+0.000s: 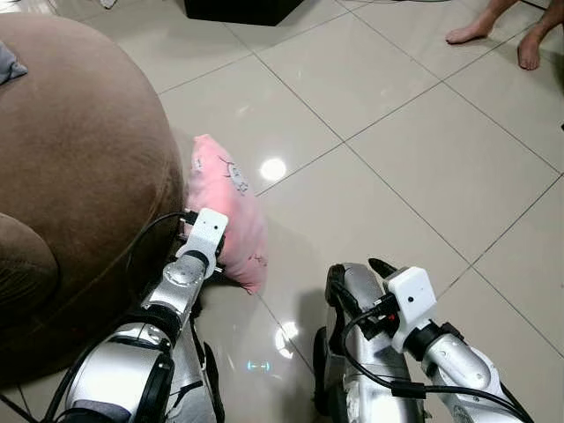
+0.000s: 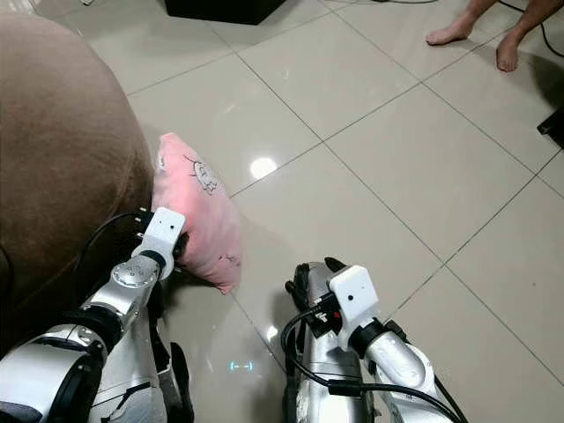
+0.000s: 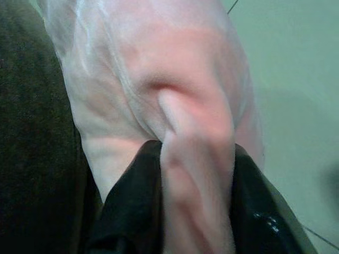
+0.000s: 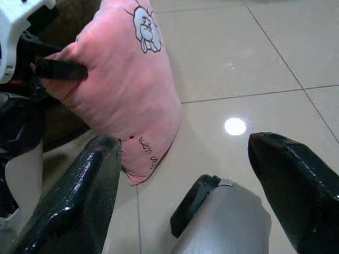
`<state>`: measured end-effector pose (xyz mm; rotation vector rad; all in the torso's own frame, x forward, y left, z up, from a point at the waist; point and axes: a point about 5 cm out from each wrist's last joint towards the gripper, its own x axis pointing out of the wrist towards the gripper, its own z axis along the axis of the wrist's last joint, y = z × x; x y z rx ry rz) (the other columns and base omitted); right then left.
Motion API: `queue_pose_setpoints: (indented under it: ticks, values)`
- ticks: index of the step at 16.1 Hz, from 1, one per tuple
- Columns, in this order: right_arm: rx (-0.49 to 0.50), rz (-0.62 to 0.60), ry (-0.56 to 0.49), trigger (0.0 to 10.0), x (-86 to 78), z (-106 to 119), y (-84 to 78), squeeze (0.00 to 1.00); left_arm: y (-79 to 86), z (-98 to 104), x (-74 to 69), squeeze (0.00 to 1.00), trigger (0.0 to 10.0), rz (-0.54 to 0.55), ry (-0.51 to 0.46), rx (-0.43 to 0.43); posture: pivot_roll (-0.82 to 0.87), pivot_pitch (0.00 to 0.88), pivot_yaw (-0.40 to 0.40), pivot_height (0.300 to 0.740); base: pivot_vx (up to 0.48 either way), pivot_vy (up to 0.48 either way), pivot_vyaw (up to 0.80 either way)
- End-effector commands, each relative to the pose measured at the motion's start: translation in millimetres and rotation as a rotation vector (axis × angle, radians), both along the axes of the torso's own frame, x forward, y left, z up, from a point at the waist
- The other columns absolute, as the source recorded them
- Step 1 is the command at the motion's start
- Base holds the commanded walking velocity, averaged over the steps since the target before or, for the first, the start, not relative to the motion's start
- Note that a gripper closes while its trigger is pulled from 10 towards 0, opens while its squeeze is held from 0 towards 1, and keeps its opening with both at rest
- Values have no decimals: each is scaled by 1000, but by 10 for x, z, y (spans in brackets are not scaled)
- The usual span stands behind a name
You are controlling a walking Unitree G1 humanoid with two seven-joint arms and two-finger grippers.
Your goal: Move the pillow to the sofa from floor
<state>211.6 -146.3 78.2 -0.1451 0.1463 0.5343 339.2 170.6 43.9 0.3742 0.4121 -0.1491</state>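
the pink pillow (image 1: 225,211) sits on the tiled floor (image 1: 397,159) left of centre in the head views, leaning against the brown sofa (image 1: 79,159) that takes up the left side. a small cartoon print shows near its top. the left gripper (image 3: 196,185) is pinched onto a fold of the pillow's near edge, its fingers (image 3: 132,206) pressing the fabric from both sides, though the wrist view is blurred. the right gripper (image 4: 185,185) hangs low at lower centre of the frame above the robot's leg, fingers spread wide and holding nothing. a person's bare feet (image 1: 498,35) stand at the upper right.
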Motion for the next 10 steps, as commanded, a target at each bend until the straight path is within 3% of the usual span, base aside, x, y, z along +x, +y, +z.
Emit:
queue_pose_setpoints:
  ticks: [1,7,10]
  values:
    - [-19,-19,7,10000,-8,-34,-46,0,-29,-34,-18,0,0,-2,21,-22,-63,212,-52,481,0,0,0]
    - [-18,-58,-1,10000,43,-102,-69,0,-165,41,31,0,0,-23,-21,-134,-30,103,-53,481,0,0,0]
    - [24,-176,-42,10000,52,-72,-94,0,-337,220,95,0,0,-100,-113,-360,-18,34,-43,481,0,0,0]
